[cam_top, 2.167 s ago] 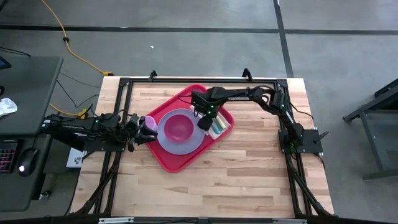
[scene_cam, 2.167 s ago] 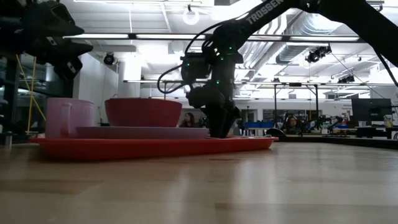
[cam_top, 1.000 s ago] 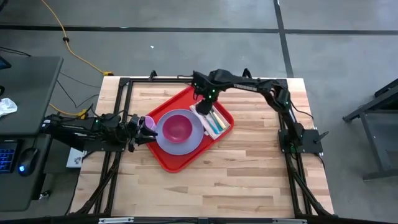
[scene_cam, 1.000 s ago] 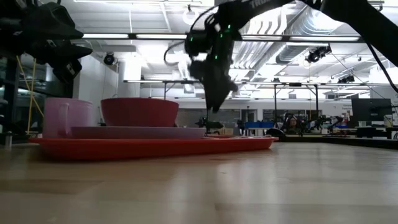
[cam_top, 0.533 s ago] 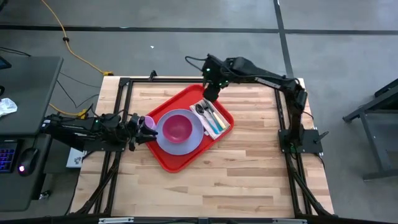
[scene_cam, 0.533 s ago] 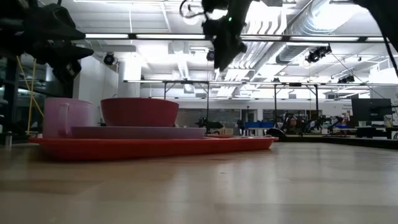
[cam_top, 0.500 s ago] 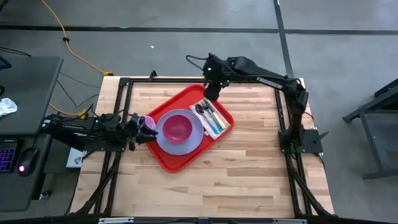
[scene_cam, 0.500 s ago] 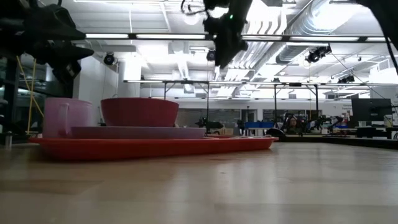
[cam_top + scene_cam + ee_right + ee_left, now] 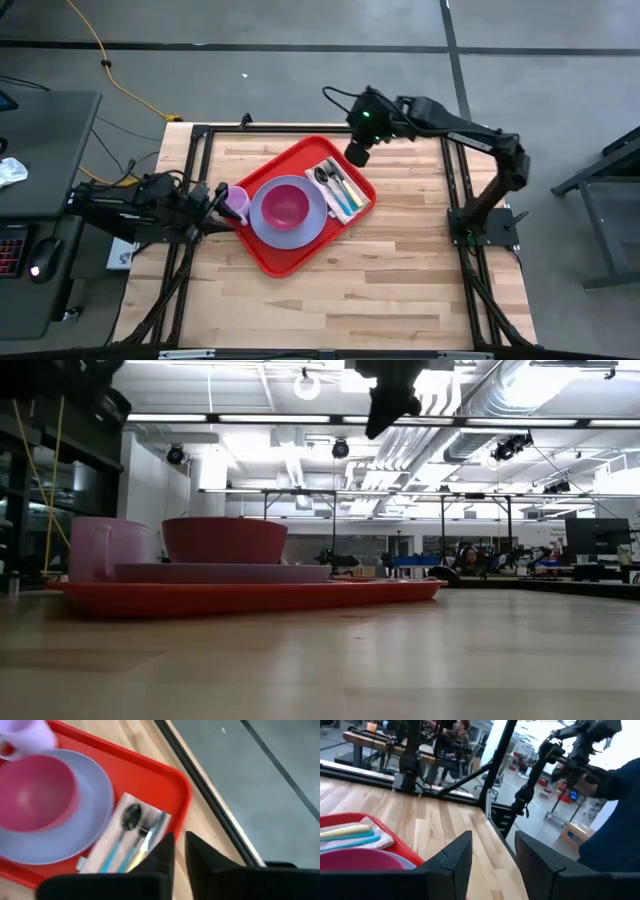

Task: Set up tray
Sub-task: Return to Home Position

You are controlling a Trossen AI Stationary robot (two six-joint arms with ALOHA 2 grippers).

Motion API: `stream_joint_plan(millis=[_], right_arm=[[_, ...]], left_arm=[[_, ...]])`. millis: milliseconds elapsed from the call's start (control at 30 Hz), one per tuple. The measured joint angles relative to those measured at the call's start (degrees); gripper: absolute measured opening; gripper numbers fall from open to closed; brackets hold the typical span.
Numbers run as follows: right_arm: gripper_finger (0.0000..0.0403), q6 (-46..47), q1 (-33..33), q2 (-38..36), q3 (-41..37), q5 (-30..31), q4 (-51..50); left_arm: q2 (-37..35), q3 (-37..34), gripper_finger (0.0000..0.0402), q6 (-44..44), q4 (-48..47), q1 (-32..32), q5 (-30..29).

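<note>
Risen off the tray (image 9: 288, 256), right tool (image 9: 357, 155) hangs just outside its rim, fingers nearly together.

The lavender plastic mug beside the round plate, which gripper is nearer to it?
Left. The left gripper is just beside the lavender plastic mug, on its outer side. The right gripper hangs high beyond the opposite side of the red plastic rectangular tray.

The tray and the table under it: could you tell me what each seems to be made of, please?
The tray looks like moulded plastic: uniform red, smooth and slightly glossy, with rounded corners and a raised rim. The table appears to be wood: pale planks with visible grain and seams, in a matt finish. Whether it is solid wood or laminate cannot be told.
</note>
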Motion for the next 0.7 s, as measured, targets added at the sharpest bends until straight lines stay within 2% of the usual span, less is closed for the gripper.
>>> stream_joint_plan(millis=[100, 200, 367, 567, 700], right_arm=[[0.0004, 0.1, 0.7, -6.8, -8.3, -0.9, 6.5], [0.0011, 2.3, 1.2, -14.5, -17.3, -1.2, 13.9], [0.0002, 6.0, 1.2, -27.7, -31.7, -3.9, 25.1], [0.0004, 9.8, 1.2, -42.6, -47.6, -4.1, 38.3], [0.0002, 12.1, 1.5, -50.7, -56.2, -4.2, 44.4]], left_arm=[[0.0, 2.8, 0.0179, 1.1, -5.0, 0.0, 0.2], [0.0, 5.1, 0.0179, 2.5, -8.9, 0.0, 0.2], [-1.3, 6.2, 0.0179, 6.4, -9.3, 0.0, 1.8], [-8.4, 6.1, 0.0179, 6.4, -13.1, 0.0, 2.3], [-7.8, 8.0, 0.0179, 6.4, -15.7, 0.0, 2.3]])
